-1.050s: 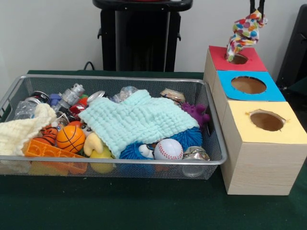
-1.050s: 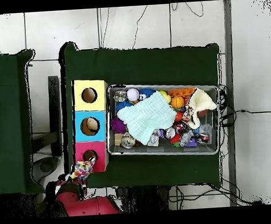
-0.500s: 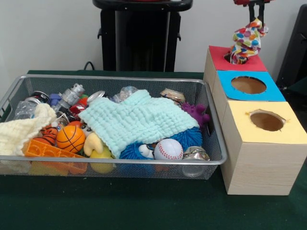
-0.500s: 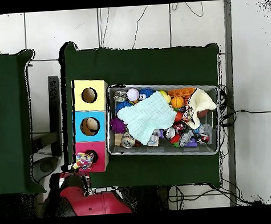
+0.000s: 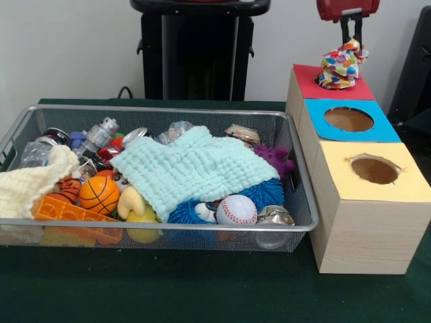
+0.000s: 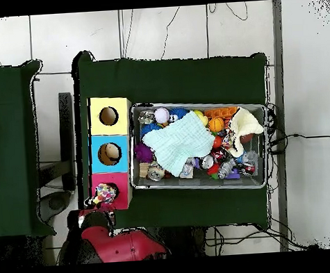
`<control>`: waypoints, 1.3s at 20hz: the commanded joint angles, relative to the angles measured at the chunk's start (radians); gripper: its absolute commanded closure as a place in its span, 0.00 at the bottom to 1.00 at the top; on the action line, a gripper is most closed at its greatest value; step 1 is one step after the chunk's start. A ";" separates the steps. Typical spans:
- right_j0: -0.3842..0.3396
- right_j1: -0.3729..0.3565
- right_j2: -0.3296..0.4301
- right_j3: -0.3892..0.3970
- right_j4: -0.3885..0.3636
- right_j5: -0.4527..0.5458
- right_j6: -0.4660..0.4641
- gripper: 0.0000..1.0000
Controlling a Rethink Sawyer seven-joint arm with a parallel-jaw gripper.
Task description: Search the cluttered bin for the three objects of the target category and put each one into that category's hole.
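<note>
Change over the last second: the multicoloured polka-dot cloth (image 5: 339, 64) was hanging stretched from the claw (image 5: 349, 27) with its tail in the hole of the red-topped wooden box (image 5: 306, 75); now it sits bunched in a heap on that hole, directly under the claw. The claw has come down, and more of the red arm housing (image 5: 347, 8) now shows at the top of the front view.

Claw state: commanded shut. Two dark prongs show above the cloth; their tips reach the top of the heap. Contact or a hold isn't readable. Overhead is no better: the cloth (image 6: 104, 194) covers the red hole with the arm (image 6: 111, 241) right beside it.

Task read: looks like a lowering with the claw still commanded shut, so one cloth item is at the red hole but not seated. The heap sits proud of the box top, not dropped through. May need a push down, or it could snag or slide off.

Left to right from there, all well left of the claw and lower: silver wire-mesh bin (image 5: 202, 116) on the green-covered surface (image 5: 168, 289), still full. A cream knitted cloth (image 5: 30, 182) lies at its far-left end and a mint-green waffle-weave cloth (image 5: 195, 167) is spread across the middle. If cloth is the category, those are likely the other two. Around them are an orange mini basketball (image 5: 99, 194) and a white baseball (image 5: 236, 210).

Nearer the claw, in front of the red box: blue-topped box (image 5: 350, 120), then yellow-topped box (image 5: 374, 169), both holes empty.

Arm pose: hanging above the red box, wrist tilted a little off straight down.
</note>
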 commanded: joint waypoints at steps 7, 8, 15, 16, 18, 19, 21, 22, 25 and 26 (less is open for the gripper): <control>0.033 0.084 -0.098 -0.108 -0.050 -0.087 0.096 1.00; 0.038 0.083 -0.111 -0.111 -0.048 -0.089 0.093 1.00; 0.070 0.069 -0.185 -0.137 -0.046 -0.093 0.082 1.00; 0.073 0.063 -0.190 -0.135 -0.049 -0.093 0.085 1.00; 0.082 0.071 -0.202 -0.134 -0.054 -0.116 0.094 1.00; 0.085 0.080 -0.207 -0.138 -0.056 -0.131 0.098 1.00; 0.086 0.094 -0.201 -0.144 -0.058 -0.158 0.114 1.00; 0.090 0.105 -0.202 -0.153 -0.057 -0.173 0.118 1.00; 0.104 0.135 -0.202 -0.179 -0.049 -0.204 0.125 1.00; 0.109 0.144 -0.201 -0.188 -0.041 -0.206 0.127 1.00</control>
